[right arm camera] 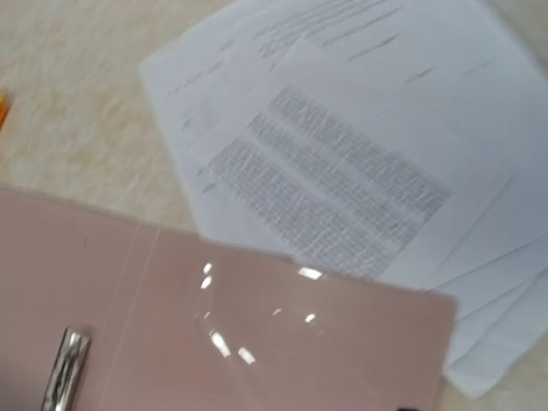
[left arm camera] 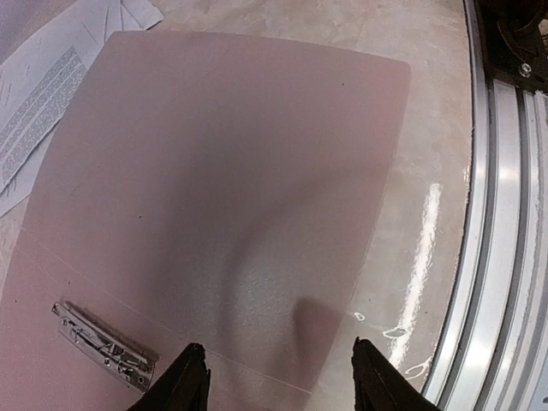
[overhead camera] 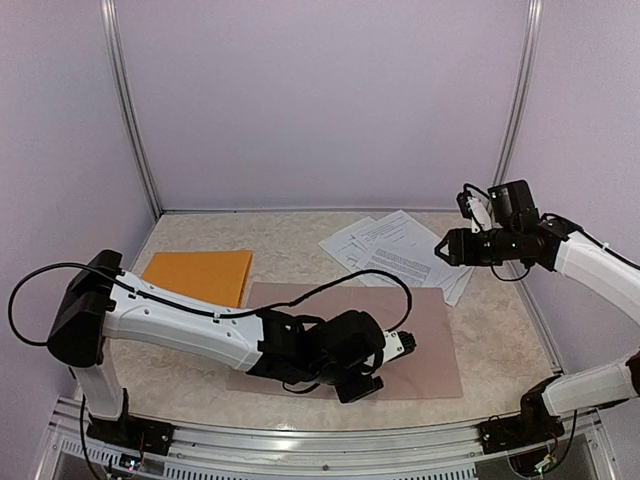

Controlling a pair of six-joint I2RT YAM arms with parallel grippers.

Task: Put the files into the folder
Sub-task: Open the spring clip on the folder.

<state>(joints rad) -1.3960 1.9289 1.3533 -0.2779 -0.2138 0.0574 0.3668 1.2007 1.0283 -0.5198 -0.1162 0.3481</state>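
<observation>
Pink folder [overhead camera: 432, 340] open, files [overhead camera: 400, 248] outside (touching)

pink folder [overhead camera: 432, 345]: 1 | orange folder [overhead camera: 197, 276]: 1 | files [overhead camera: 402, 250]: several overlapping sheets, count unclear

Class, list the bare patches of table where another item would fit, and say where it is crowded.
Free: back strip between orange pad and papers; right edge beside pink folder. Crowded: centre, left arm over pink folder.

The folder [left arm camera: 223, 188] is smooth, glossy plastic with a bright metal clip [left arm camera: 104, 344]; the files [right arm camera: 342, 184] are matt paper; the table [left arm camera: 432, 154] has a sheen.
</observation>
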